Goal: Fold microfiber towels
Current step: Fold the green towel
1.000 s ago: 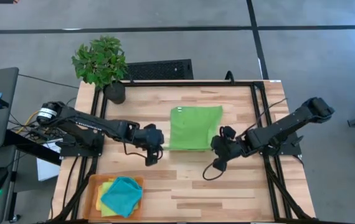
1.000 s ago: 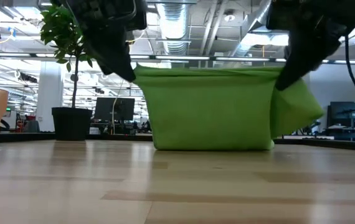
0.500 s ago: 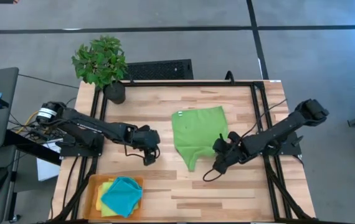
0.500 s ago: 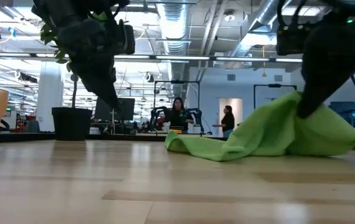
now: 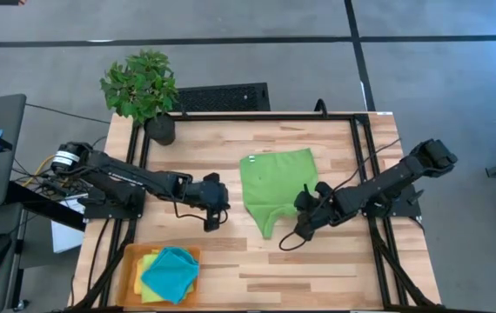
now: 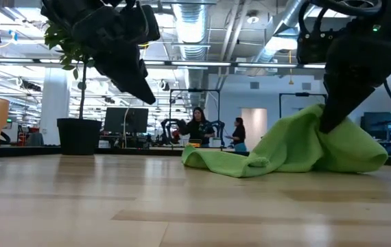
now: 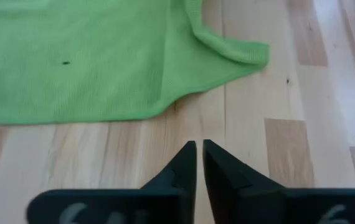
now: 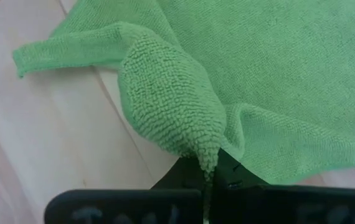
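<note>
A lime green towel lies mostly spread on the wooden table's middle, and it also shows in the low view. Its near part is bunched and ends in a loose flap. My right gripper is shut on the towel's near right part, just above the table. My left gripper is shut and empty, raised above the table to the left of the towel. Its wrist view shows its own fingertips short of the towel's edge. A teal towel lies on yellow and lime green ones in the orange tray. My right gripper pinches a bunched fold of the lime green towel between its two fingers, at the towel's near right part. The fingers slant down from the table's right side. The held fold stands raised as a peak, while the rest of the towel lies slack on the table.
A potted plant stands at the table's far left corner. The orange tray sits at the near left edge. Bare wood lies on the near side of the towel. A black frame borders the table.
My left gripper has let go of the towel's corner and stays raised at the left. The towel, which hung taut between both grippers, has dropped and now lies on the table. My right gripper has come down toward the near edge, still holding its part.
</note>
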Robot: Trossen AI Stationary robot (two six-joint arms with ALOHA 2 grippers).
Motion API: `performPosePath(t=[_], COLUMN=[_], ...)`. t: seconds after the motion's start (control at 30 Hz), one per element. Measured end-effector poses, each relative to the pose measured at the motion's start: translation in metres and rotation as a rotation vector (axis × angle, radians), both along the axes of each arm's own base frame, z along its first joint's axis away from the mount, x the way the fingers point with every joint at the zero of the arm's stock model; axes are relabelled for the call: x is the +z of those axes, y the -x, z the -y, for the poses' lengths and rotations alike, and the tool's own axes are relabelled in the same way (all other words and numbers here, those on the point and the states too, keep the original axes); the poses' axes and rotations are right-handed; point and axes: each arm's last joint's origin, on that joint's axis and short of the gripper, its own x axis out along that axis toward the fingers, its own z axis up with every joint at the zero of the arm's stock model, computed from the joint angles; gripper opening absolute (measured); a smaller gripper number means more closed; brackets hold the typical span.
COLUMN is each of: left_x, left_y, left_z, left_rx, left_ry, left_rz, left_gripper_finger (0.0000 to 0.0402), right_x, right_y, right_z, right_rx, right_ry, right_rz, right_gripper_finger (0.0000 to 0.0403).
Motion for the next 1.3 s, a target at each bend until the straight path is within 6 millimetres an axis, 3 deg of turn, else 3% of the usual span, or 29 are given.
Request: performPosePath(t=[0.43, 0.57, 0.83, 1.1, 1.3], left_x=[0.005, -0.006, -0.050, -0.082, -0.082], left_y=[-0.010, -0.024, -0.054, -0.088, -0.103], left_z=[0.009, 0.017, 0.036, 0.057, 0.068], left_rx=[-0.060, -0.085, -0.277, -0.338, -0.417], left_ry=[-0.055, -0.056, -0.235, -0.264, -0.315], left_rz=[0.123, 0.177, 0.252, 0.214, 0.236], left_gripper_finger=[0.0142, 0.0149, 0.0150, 0.0150, 0.0150], right_x=[0.001, 0.001, 0.002, 0.003, 0.003], right_y=[-0.001, -0.002, -0.004, -0.005, -0.005], right_z=[0.001, 0.001, 0.000, -0.002, -0.002], right_rx=[0.012, 0.011, 0.030, 0.031, 0.031], right_ry=[0.048, 0.051, 0.054, 0.066, 0.067], right_rz=[0.021, 0.027, 0.051, 0.070, 0.075], right_gripper_finger=[0.0013, 0.0013, 0.0013, 0.0013, 0.0013])
